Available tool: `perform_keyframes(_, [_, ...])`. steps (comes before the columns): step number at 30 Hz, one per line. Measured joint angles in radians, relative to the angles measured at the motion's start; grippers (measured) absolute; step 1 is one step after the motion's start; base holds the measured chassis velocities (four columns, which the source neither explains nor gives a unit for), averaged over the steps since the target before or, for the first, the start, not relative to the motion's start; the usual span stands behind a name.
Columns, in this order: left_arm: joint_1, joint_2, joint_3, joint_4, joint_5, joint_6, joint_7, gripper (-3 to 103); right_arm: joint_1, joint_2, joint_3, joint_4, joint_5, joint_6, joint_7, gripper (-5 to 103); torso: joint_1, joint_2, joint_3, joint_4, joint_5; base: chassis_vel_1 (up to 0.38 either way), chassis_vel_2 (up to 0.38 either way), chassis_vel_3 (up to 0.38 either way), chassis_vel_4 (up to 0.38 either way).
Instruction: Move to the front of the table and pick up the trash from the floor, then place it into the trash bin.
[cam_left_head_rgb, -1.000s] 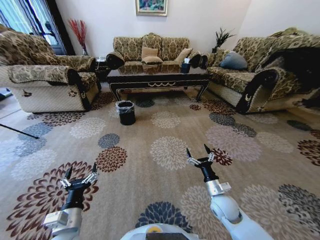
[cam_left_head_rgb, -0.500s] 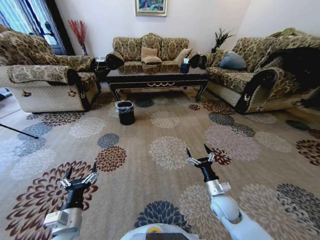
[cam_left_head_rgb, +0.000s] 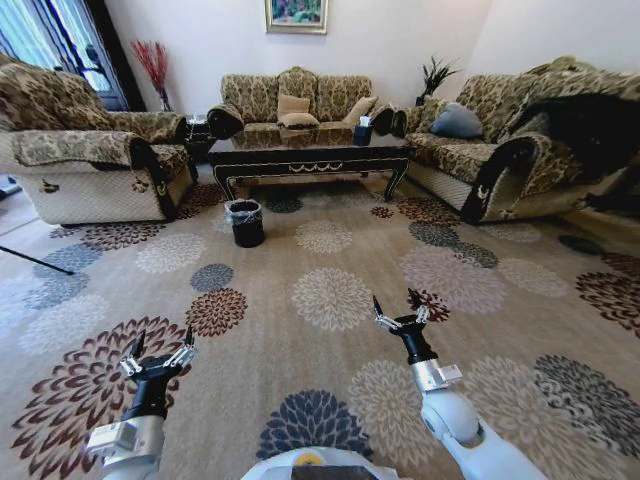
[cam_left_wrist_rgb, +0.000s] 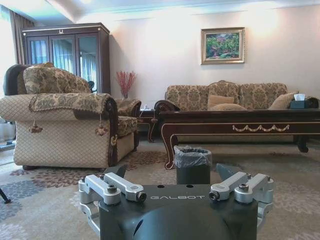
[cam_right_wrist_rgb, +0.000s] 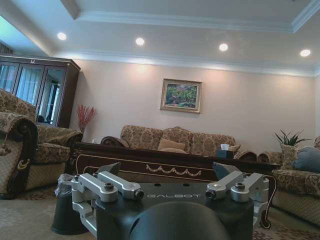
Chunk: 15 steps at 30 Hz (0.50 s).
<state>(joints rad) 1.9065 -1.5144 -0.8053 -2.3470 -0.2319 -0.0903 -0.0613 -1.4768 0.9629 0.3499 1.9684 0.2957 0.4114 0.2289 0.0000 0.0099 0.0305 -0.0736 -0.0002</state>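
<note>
The robot stands on a flowered carpet (cam_left_head_rgb: 330, 300) well back from the table (cam_left_head_rgb: 310, 152), which sits at the far side of the room between an armchair (cam_left_head_rgb: 95, 150) on the left and a sofa (cam_left_head_rgb: 500, 150) on the right, with another sofa (cam_left_head_rgb: 290, 100) behind it. The trash bin (cam_left_head_rgb: 246, 222) stands on the carpet just in front of the table's left end, its plastic liner crinkled around the rim. The left gripper (cam_left_head_rgb: 157, 355) hangs low over the carpet on the left, its fingers spread apart and holding nothing. The right gripper (cam_left_head_rgb: 398, 310) is held a little farther forward on the right, fingers likewise released and empty. The trash itself cannot be made out on the floor from here.
</note>
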Motion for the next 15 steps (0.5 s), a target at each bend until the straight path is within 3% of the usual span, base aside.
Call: perform_keyframes(15, [0.000, 0.000, 0.000, 0.000, 0.000, 0.000, 0.000, 100, 0.000, 0.000, 0.000, 0.000, 0.000, 0.000, 0.000, 100, 0.000, 0.005, 0.004, -0.0002, 0.0002, 0.000, 0.000, 0.000, 0.000])
